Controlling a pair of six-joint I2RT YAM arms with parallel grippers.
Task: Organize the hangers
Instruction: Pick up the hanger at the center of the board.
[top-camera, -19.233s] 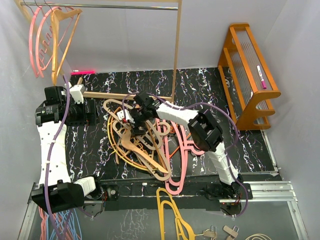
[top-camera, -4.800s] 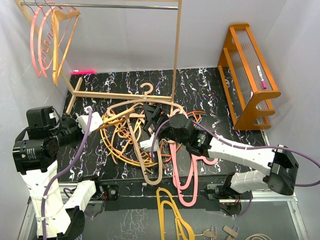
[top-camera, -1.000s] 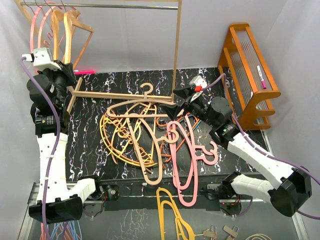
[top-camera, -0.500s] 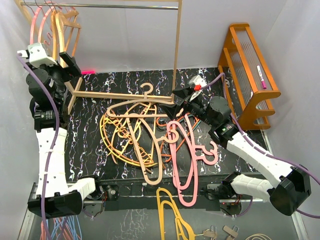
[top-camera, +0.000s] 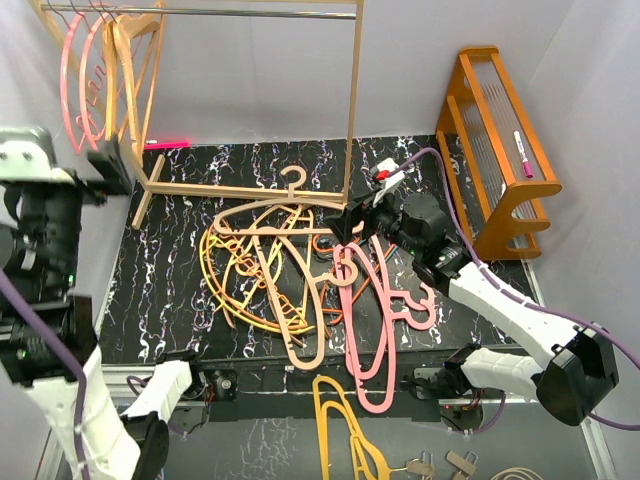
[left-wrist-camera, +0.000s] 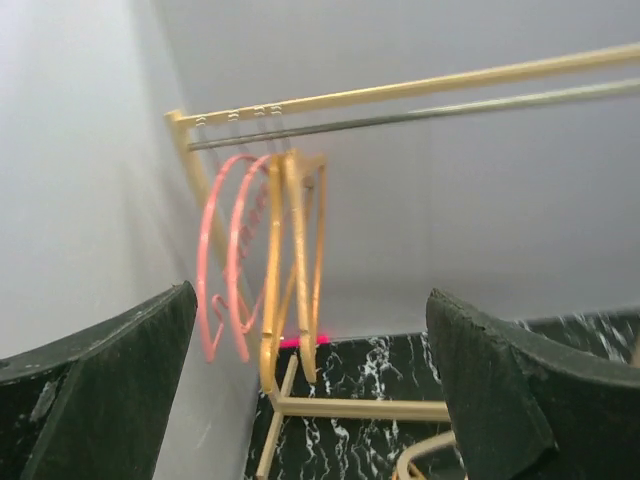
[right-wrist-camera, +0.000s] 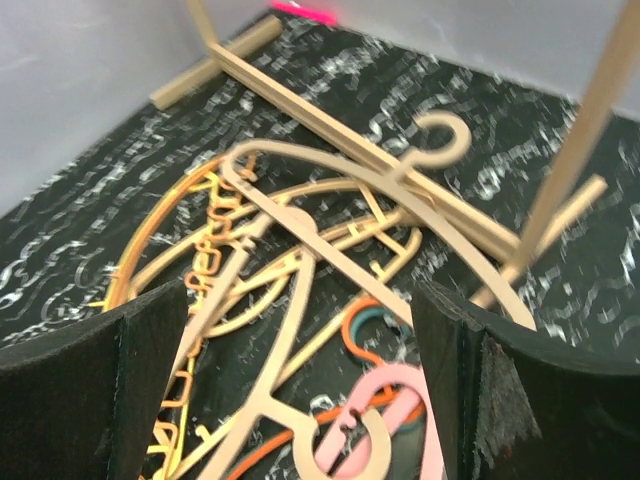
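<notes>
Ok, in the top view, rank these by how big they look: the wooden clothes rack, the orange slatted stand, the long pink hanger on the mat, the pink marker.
1. wooden clothes rack, largest even with its top cropped
2. orange slatted stand
3. long pink hanger
4. pink marker, clearly smallest

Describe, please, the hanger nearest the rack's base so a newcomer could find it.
Find the wooden clothes rack at the back of the black mat. In the heap of hangers before its floor bar, take the pale tan hanger whose hook alone crosses that bar.
</notes>
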